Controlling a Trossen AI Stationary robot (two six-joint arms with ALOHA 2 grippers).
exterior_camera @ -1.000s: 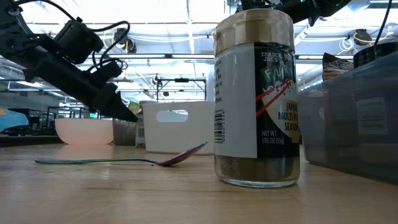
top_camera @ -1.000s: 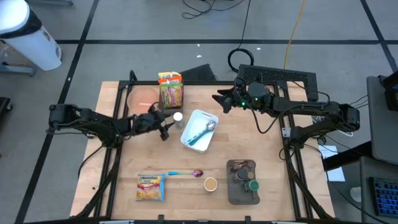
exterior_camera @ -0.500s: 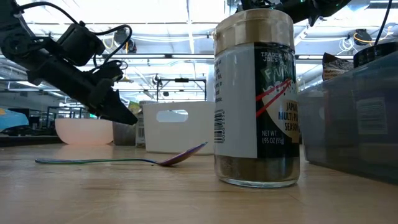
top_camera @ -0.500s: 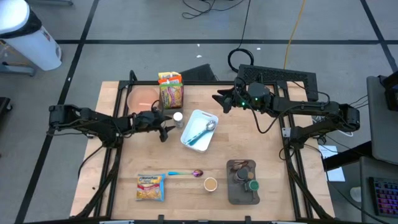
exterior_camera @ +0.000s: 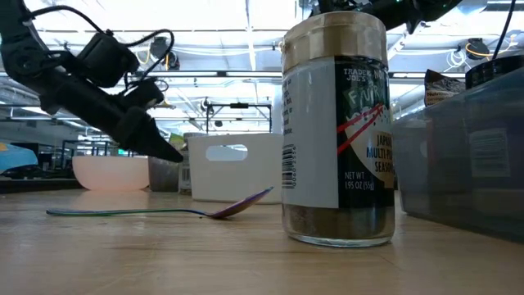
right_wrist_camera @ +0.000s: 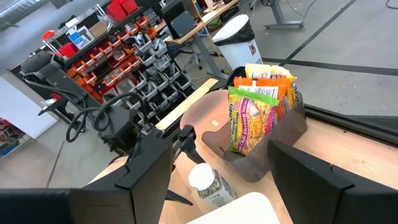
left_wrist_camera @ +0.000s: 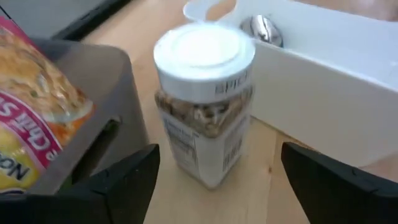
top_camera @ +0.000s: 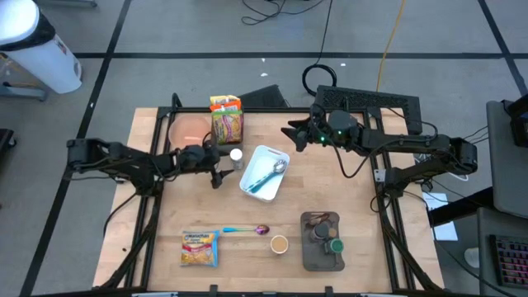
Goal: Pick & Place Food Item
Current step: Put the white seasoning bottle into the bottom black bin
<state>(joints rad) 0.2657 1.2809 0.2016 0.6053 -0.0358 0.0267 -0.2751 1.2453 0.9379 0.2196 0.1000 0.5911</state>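
Change since earlier frame: left gripper (top_camera: pixel 219 167) has shifted only slightly and its jaws have spread wider; they now stand open and empty, aimed at the jar.

Item: spice jar (left_wrist_camera: pixel 204 109), small, white lid, clear body, paper label. Stands upright on the surface (top_camera: pixel 346 198), between the fingers' line of approach but untouched by either.

Position, relative to the jar: white bin (top_camera: pixel 264 172) with spoon just beside it, away from the left gripper; grey rack (left_wrist_camera: pixel 74 93) of noodle packets (top_camera: pixel 226 120) just beside it on the other side; pink bowl (top_camera: pixel 189 128) near, beyond the rack.

Handling, judged: light, rigid, smooth and somewhat slippery; likely glass or hard plastic, so breakable if dropped, and easily tipped. Hold across the body on the label, below the lid, level and square.

Right gripper (top_camera: pixel 290 133): waiting, raised above the surface's far edge, well apart from the jar; jaws apart, nothing held.
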